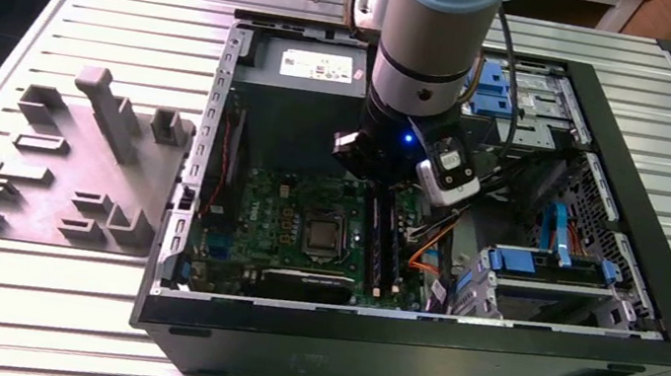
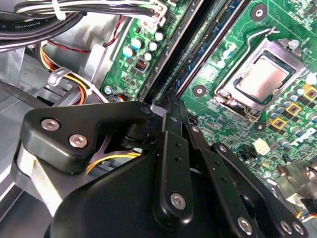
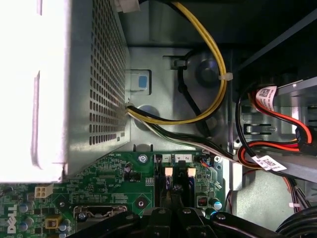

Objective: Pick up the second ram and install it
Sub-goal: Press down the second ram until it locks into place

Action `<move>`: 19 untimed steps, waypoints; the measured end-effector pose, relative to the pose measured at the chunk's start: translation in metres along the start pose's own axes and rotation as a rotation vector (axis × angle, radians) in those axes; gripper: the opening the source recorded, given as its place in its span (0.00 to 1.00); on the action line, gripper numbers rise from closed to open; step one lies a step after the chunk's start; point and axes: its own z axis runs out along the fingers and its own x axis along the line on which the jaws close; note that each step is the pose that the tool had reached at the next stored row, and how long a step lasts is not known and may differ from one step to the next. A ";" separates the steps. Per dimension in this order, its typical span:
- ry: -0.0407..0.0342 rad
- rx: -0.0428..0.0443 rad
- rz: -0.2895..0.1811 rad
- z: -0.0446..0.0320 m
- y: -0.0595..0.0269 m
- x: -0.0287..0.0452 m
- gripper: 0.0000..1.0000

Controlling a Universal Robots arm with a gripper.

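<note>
- Exterior view: the gripper (image 1: 374, 182) hangs inside the open computer case (image 1: 646, 244), directly over the slot bank (image 1: 378, 244) at the green board's (image 1: 289, 231) edge on the exterior view's right. The bank's long axis runs from the power-supply box (image 1: 300, 68) toward the case's near wall.
- Second wrist view: you find the second ram (image 2: 214, 43), judged to be the dark blue-black strip, lying along the slot bank. It extends straight away from the gripper (image 2: 168, 108) tip, its long axis in line with the slots and beside the processor socket (image 2: 260, 79). The claw is clenched.
- First wrist view: the gripper (image 3: 171, 214) sits centred over the slot ends (image 3: 179, 174) nearest the power-supply box (image 3: 74, 89).
</note>
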 end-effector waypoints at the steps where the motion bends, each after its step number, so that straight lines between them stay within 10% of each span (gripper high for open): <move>1: -0.0007 -0.0017 0.000 -0.0018 0.0003 -0.0001 0.10; 6: 0.0000 -0.0002 0.000 -0.0205 0.0012 -0.0007 0.10; 19: -0.0001 0.0002 0.000 -0.0214 -0.0266 -0.0011 0.10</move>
